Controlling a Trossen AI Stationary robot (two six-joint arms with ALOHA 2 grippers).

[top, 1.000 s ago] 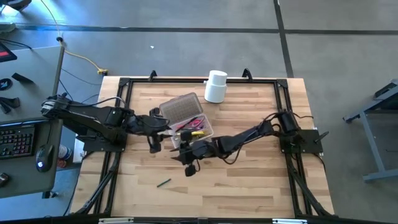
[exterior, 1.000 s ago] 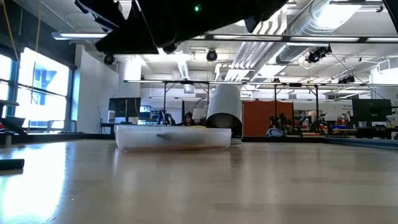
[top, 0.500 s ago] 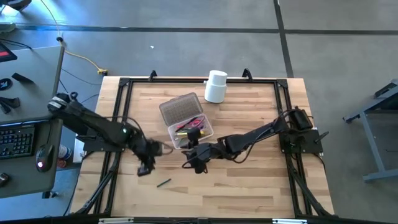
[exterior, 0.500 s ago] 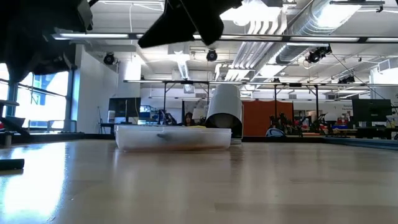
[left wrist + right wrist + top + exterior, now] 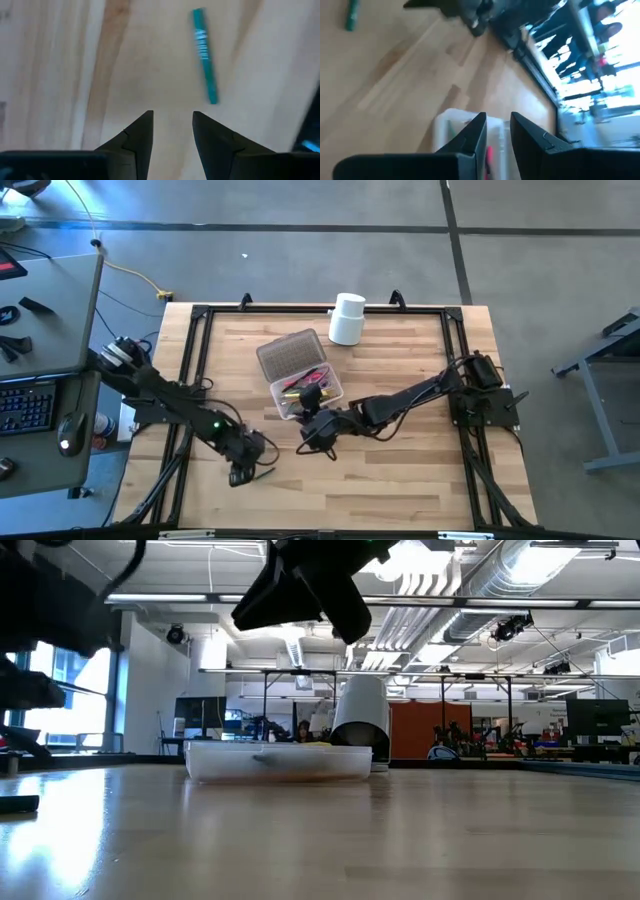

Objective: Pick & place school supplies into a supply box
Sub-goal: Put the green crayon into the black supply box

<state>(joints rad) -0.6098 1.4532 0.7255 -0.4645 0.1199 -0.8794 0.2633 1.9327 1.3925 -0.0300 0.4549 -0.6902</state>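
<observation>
The clear supply box point(image 5: 308, 392) sits mid-table with its greyish lid point(image 5: 288, 354) swung open toward the far side. Pink, yellow and dark supplies lie inside it. One green pen point(image 5: 263, 474) lies flat on the wood near the table's near-left part, and it also shows in the left wrist view point(image 5: 205, 62). My left gripper point(image 5: 240, 472) hovers just left of that pen, open and empty point(image 5: 172, 120). My right gripper point(image 5: 318, 436) hangs at the box's near edge, nearly closed, with the box's clear wall point(image 5: 451, 122) below it.
A white cylindrical container point(image 5: 347, 318) stands at the far edge behind the box; in the low view it rises behind the box point(image 5: 280, 760). A black frame point(image 5: 200, 315) runs around the tabletop. Bare wood lies on the near and right parts.
My left gripper has swung away from the box's left side toward the table's near edge and has come down beside the green pen. My right gripper has shifted slightly rightward by the box's near edge. The box and the pen have stayed put.
</observation>
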